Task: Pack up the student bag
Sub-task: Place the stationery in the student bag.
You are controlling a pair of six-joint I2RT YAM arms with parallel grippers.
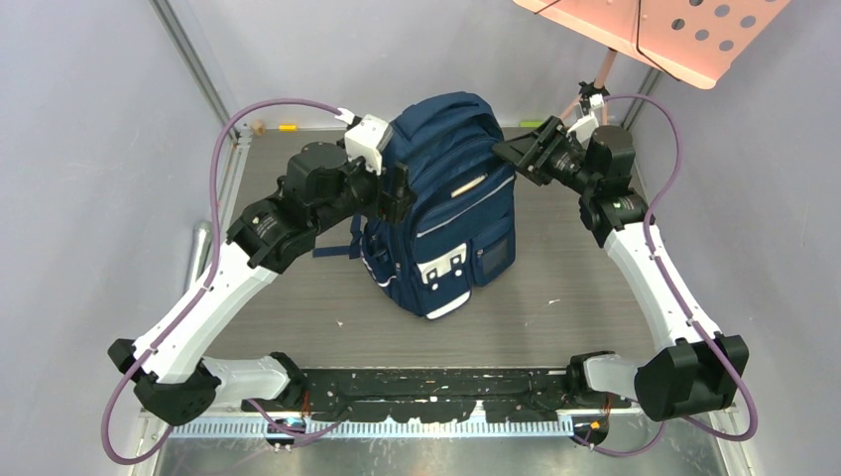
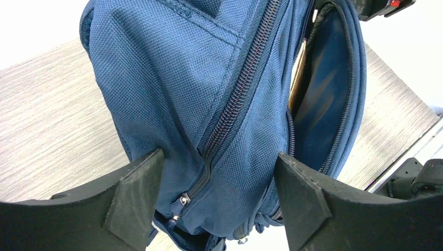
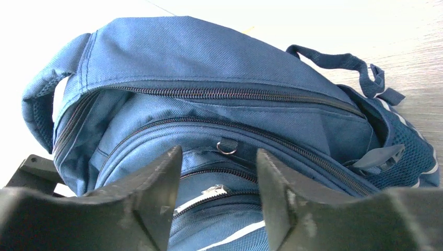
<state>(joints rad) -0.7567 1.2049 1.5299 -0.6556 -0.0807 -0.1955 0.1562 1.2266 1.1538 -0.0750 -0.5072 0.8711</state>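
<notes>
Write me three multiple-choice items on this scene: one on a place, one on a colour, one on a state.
1. Where does the backpack stand?
A. Hanging from a hook
B. On the table, between the left arm and the right arm
C. At the near edge, on the arm bases

2. What colour is the backpack's fabric?
A. Red
B. Green
C. Navy blue

3. How is the left gripper?
A. Open, the backpack's side between its fingers
B. Shut on a zip pull
C. Shut on a shoulder strap

Answers:
1 B: the top view shows it upright mid-table, an arm on each side.
2 C: all three views show navy cloth.
3 A: the left wrist view shows the fingers wide apart.
</notes>
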